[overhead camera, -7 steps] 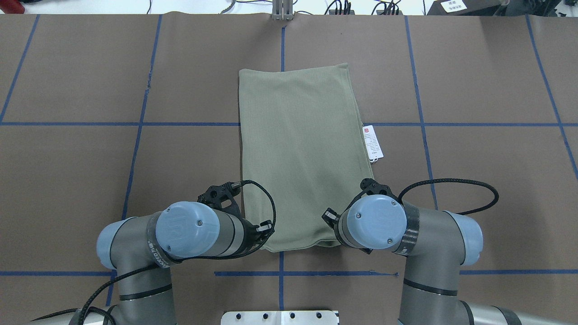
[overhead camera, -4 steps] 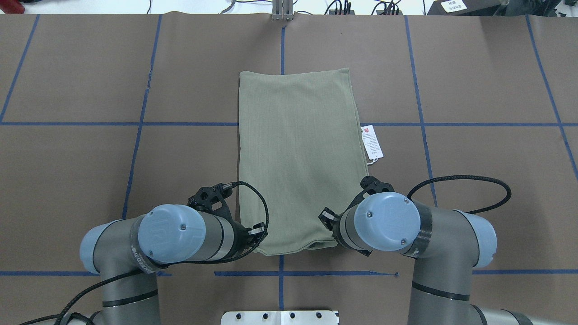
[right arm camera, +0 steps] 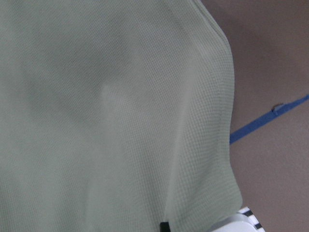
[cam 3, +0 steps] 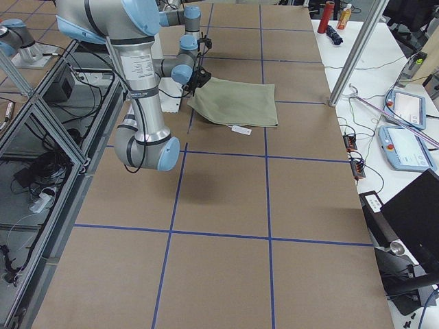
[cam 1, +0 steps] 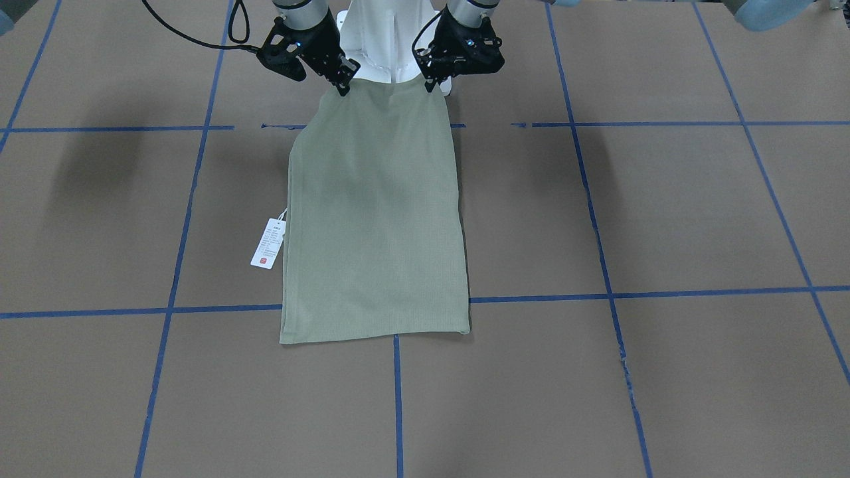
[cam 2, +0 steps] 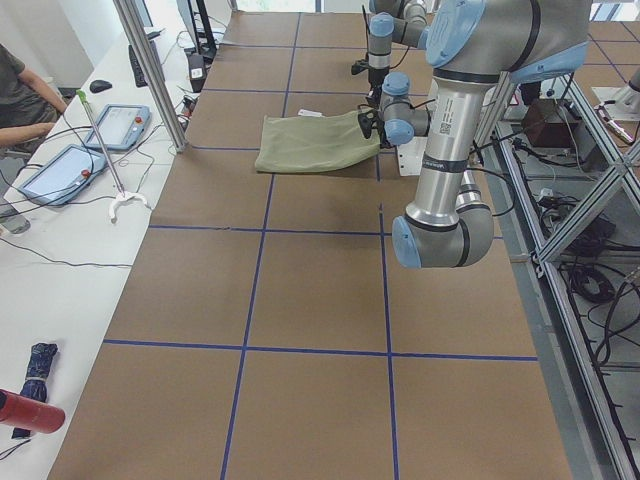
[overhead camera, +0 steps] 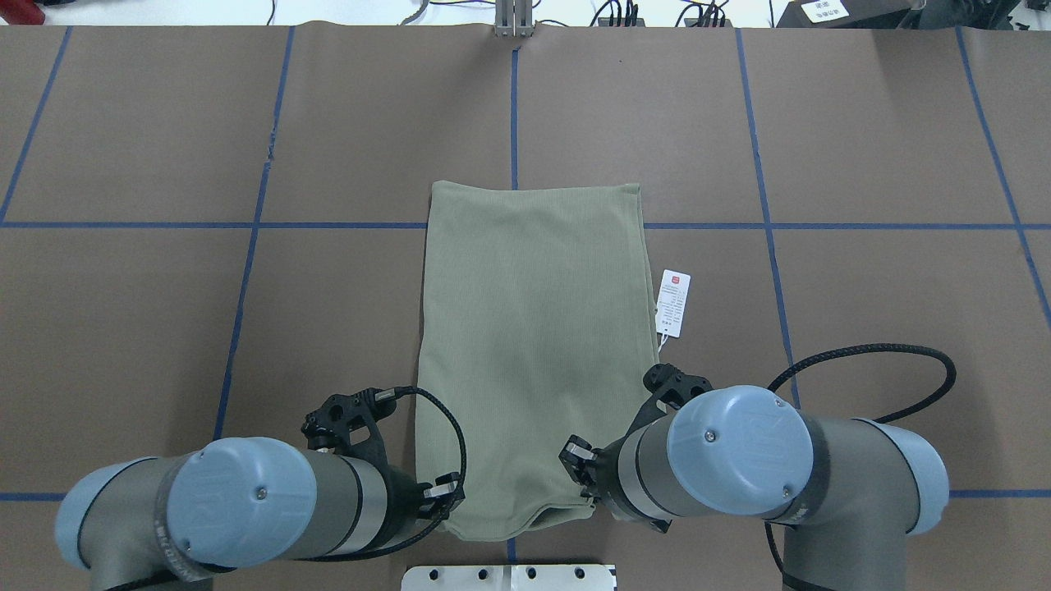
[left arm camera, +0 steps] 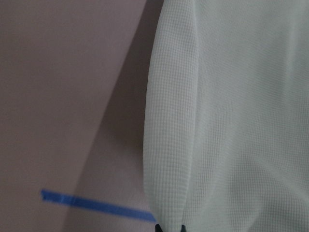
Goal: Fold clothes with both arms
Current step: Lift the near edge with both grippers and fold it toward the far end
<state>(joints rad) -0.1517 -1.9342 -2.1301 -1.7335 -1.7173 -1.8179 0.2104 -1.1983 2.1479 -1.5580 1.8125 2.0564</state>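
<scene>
The sage-green shirt (overhead camera: pixel 525 345) lies as a long folded rectangle on the brown table, also seen from the front (cam 1: pixel 372 219). Its white hang tag (overhead camera: pixel 673 302) lies beside its right edge. My left gripper (cam 1: pixel 435 83) is shut on the near left corner of the shirt. My right gripper (cam 1: pixel 342 86) is shut on the near right corner. Both hold the near edge a little above the table, by the base. In the overhead view the arms only partly hide both grippers' fingers. The wrist views show mostly shirt fabric (left arm camera: pixel 231 121) (right arm camera: pixel 106 121) and table.
The white pedestal base (overhead camera: pixel 509 577) is right behind the shirt's near edge. Blue tape lines (overhead camera: pixel 246 225) grid the brown table. A side bench with tablets (cam 2: pixel 60 170) and a metal post (cam 2: pixel 150 70) stand beyond the table's far edge.
Both arms have drawn back toward the base, dragging the shirt with them. Its far edge has slid nearer to the robot, and the hang tag has moved with it.
</scene>
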